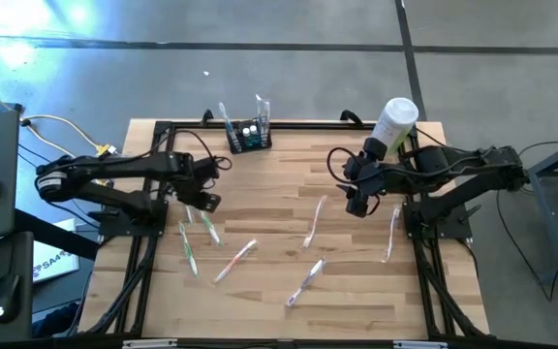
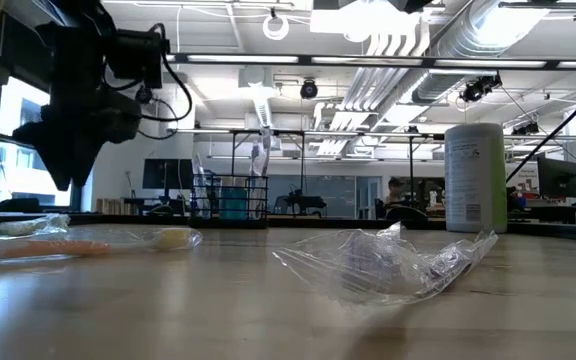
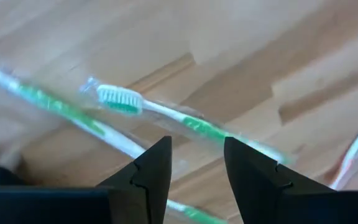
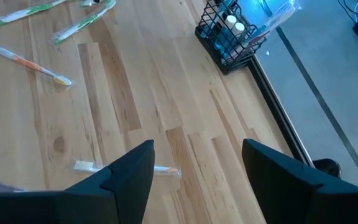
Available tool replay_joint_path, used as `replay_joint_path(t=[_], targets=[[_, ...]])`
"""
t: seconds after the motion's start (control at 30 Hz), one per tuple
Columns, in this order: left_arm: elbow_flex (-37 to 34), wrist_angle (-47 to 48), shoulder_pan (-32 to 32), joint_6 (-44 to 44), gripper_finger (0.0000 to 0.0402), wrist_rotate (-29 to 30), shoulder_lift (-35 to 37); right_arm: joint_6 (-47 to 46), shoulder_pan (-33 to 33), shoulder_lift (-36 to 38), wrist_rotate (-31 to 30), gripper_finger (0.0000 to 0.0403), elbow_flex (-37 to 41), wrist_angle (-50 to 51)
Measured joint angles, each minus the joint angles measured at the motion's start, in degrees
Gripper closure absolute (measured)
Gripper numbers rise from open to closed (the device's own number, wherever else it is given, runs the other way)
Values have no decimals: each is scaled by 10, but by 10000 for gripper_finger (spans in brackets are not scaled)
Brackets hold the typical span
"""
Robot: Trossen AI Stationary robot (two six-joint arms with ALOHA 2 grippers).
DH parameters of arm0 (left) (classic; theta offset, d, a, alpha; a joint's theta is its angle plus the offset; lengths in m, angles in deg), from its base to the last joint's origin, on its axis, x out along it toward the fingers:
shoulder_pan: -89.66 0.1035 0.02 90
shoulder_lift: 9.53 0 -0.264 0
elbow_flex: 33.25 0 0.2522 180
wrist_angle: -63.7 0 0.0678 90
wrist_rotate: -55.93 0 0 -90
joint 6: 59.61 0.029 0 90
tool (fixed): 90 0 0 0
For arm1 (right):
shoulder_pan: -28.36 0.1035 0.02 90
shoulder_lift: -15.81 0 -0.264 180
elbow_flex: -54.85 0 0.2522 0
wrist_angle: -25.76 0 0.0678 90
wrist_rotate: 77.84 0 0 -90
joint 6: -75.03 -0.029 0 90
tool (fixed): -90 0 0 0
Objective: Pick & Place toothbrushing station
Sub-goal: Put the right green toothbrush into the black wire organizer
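The toothbrushing station (image 1: 248, 136), a small black wire rack with a few toothbrushes standing in it, sits at the table's far edge; it also shows in the right wrist view (image 4: 232, 32) and the low view (image 2: 233, 195). My left gripper (image 1: 206, 202) points down, open, just above a wrapped green toothbrush (image 3: 166, 113) that lies flat on the wood beside a second green one (image 3: 61, 107). Its fingers stand over the handle without touching it. My right gripper (image 1: 359, 206) hangs open, high over the table's right half (image 4: 194, 165).
Several wrapped toothbrushes lie scattered on the wooden top: green ones (image 1: 190, 244), an orange one (image 1: 235, 260), others (image 1: 315, 223) (image 1: 305, 281) (image 1: 391, 233). A tall white cylindrical container (image 1: 395, 124) stands at the far right corner. A toothbrush in a crumpled clear wrapper (image 2: 388, 262) lies near the front edge.
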Motion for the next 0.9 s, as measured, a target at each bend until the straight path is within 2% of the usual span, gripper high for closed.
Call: replay_joint_path(t=[0.3,0.4,0.67,0.77,0.83,0.9], targets=[[0,-5,0,291,256,-13,-19,7,-6,-7,4,167,0,-3],[1,-6,0,362,256,-12,-19,11,-15,-6,17,167,0,-3],[1,-6,-2,375,256,-23,-19,19,-22,-7,33,167,0,-2],[1,-6,-27,375,256,-29,-19,19,-22,-7,33,167,0,3],[1,-4,-45,320,256,-23,-19,19,-22,-7,32,167,0,4],[1,-6,-54,221,256,-8,-22,19,-22,-7,32,167,0,6]])
